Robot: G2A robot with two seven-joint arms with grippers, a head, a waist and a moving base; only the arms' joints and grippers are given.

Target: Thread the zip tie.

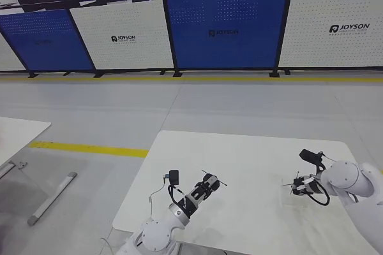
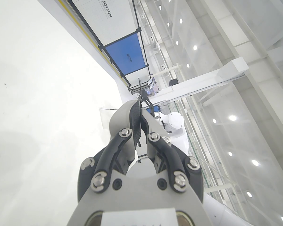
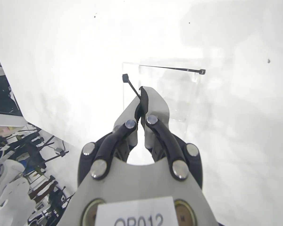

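Right jaws: closed on a zip tie (image 3: 130, 85) just below its square head, which stands free of the tips. Left jaws: closed on a second tie (image 2: 140, 90), its thin strap poking past the tips. The two arms are well apart above the surface (image 3: 61, 36). A spare tie (image 3: 172, 68) lies across a clear stand (image 3: 179, 95). Handling note (a judgement): bring the strap tip square to the head's slot, slowly, since a long free end will waver.

Clear stand (image 3: 179, 95) before right hand (image 3: 141, 95)
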